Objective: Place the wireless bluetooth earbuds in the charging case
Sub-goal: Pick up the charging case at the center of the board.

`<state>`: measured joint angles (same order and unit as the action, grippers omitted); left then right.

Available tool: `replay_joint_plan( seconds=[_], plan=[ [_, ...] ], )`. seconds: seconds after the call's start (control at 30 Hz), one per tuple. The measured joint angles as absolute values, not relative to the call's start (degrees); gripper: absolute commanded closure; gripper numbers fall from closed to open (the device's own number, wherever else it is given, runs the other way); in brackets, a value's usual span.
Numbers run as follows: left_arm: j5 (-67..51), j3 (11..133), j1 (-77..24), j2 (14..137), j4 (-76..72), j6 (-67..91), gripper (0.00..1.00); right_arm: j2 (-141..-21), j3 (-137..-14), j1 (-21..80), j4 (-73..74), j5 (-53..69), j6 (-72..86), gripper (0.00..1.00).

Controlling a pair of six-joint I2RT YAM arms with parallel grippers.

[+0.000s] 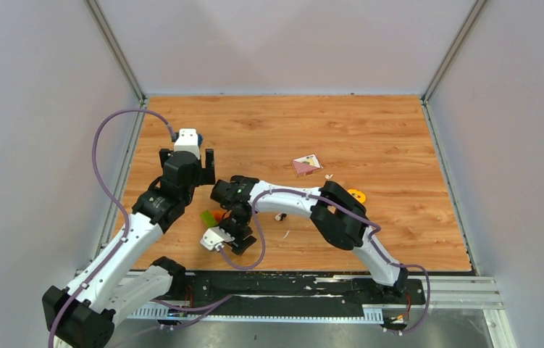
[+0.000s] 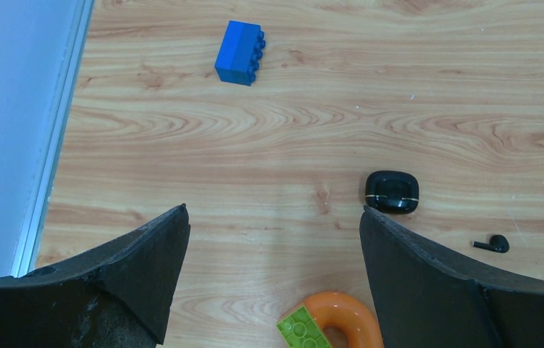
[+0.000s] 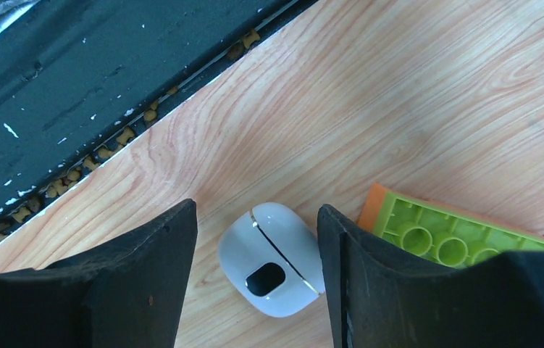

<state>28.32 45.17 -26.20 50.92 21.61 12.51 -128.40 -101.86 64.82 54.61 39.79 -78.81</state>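
A white charging case [image 3: 272, 257] lies shut on the wood, a black oval window on its lid. My right gripper [image 3: 258, 206] stands open astride it, the right finger close against its side and a gap on the left. In the top view this gripper [image 1: 236, 233] hides the case. A second case [image 2: 392, 192], glossy black and also shut, lies just beyond the right finger of my left gripper [image 2: 273, 210], which is wide open and holds nothing. One black earbud [image 2: 492, 244] lies right of the black case; from above my right arm hides it.
An orange ring [image 2: 348, 315] with a green brick [image 2: 299, 330] on it lies under my left gripper; the green brick [image 3: 457, 235] sits just right of my right finger. A blue brick [image 2: 240, 52], a pink packet [image 1: 306, 164] and a yellow ring [image 1: 356, 195] lie farther off. The black base rail [image 3: 73, 65] is close.
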Motion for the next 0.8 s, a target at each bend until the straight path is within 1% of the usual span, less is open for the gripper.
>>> replay_joint_plan(
  seconds=[0.3, 0.7, 0.8],
  plan=[
    [27.2, 45.2, -26.2, 51.1, 21.6, 12.5, 0.07, -128.6, -100.6, 64.9, 54.2, 37.0, -79.1, 0.35],
    [26.0, 45.2, -26.2, 51.3, 21.6, 12.5, 0.08, -123.8, -93.2, 64.5, 50.1, 34.7, -77.9, 0.38],
    [25.7, 45.2, -26.2, 51.5, 21.6, 12.5, 0.08, -123.2, -92.2, 64.2, 49.2, 34.3, -76.6, 0.38]
  ],
)
